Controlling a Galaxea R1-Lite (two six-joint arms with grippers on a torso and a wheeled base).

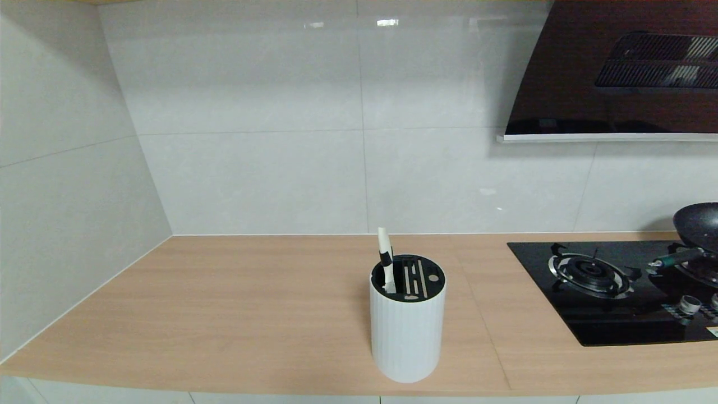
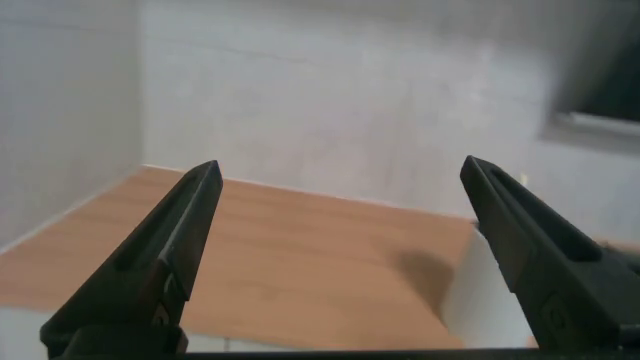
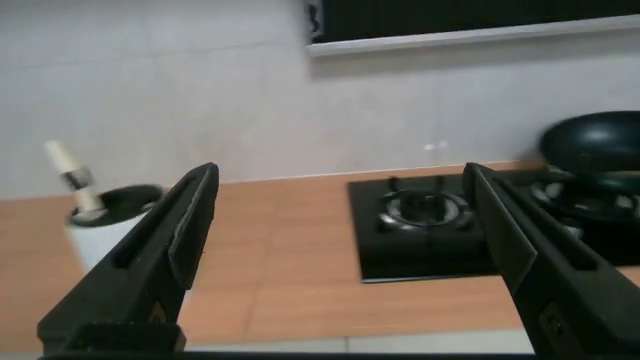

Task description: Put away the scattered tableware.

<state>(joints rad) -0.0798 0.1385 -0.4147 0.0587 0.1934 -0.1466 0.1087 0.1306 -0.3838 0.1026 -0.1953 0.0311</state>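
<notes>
Front and centre on the wooden worktop (image 1: 224, 314) stands the holder (image 1: 408, 331), a white cylinder with fine vertical ribs and a black top cut into narrow slots. One utensil (image 1: 385, 252) is already parked in it at the left edge of that top: a pale, slim handle with a dark band, leaning a little to the left because its slot grips it only low down. That's the piece of tableware I can make out, and it looks put away.

My left pincer (image 2: 342, 168) is spread wide with nothing between its flat, dark, wedge-shaped fingers, and it looks out over smooth, matt wood towards the glossy tiled wall (image 1: 252, 168). My right pincer (image 3: 340, 172) is just as wide and just as empty, held well back from the holder, with the hob (image 1: 606, 303) beyond it.

That hob is black glass with a round metal burner, and a dark rounded pan (image 1: 698, 224) sits on it at the far right. Both pincers spread like this reads to me as ready for a pick, or finished with one.
</notes>
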